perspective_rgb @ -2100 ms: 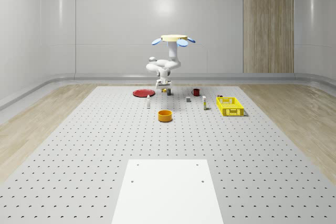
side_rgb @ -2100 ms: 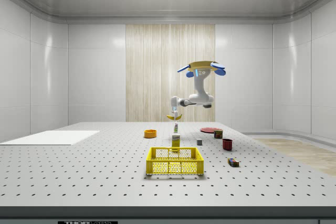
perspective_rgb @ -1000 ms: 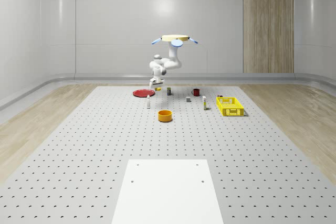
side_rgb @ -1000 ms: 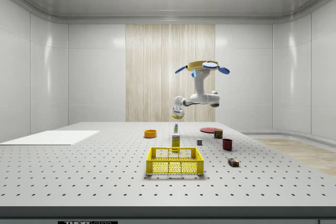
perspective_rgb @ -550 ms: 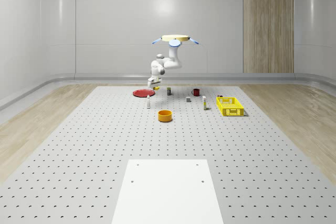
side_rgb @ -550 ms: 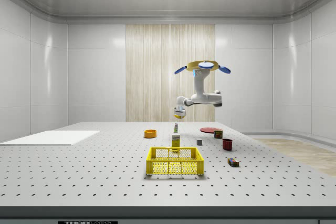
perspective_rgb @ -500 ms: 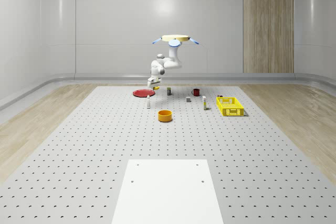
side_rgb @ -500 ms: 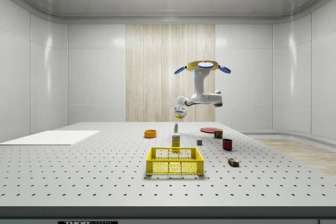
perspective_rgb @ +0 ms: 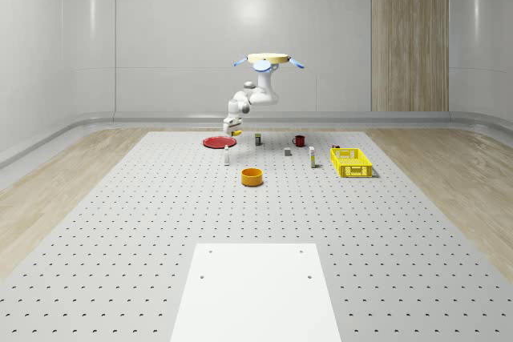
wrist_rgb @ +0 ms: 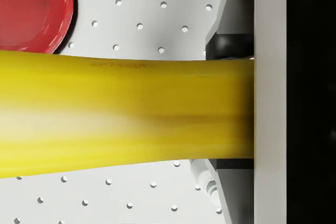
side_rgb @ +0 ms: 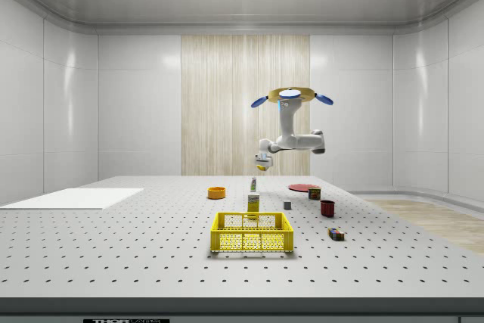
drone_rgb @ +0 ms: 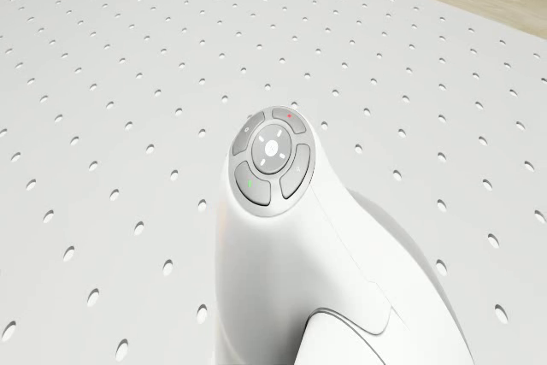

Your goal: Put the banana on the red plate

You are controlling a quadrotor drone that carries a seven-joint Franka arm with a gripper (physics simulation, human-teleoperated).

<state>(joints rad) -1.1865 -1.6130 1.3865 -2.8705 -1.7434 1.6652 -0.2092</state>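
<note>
Whole-scene view: one quadrotor drone (perspective_rgb: 267,59) hovers over the far end of the perforated white table (perspective_rgb: 160,230); one flat round red plate (perspective_rgb: 218,142), one orange round bowl (perspective_rgb: 252,176), one yellow lattice plastic crate (perspective_rgb: 351,162) and one dark red mug (perspective_rgb: 299,140) rest on it. The gripper (perspective_rgb: 232,127) hangs high in the air, not yet over the plate.
Side view: the gripper (side_rgb: 261,163) carries one yellow banana (side_rgb: 261,167) in the air, well above the table; the bowl (side_rgb: 216,192) and crate (side_rgb: 252,231) look hollow, contents unclear.
Drone view: the white arm (drone_rgb: 291,245) over the table (drone_rgb: 102,57).
Wrist view: fingers (wrist_rgb: 268,103) clamped on the banana (wrist_rgb: 126,114); the plate (wrist_rgb: 31,9) lies below, beside it.
</note>
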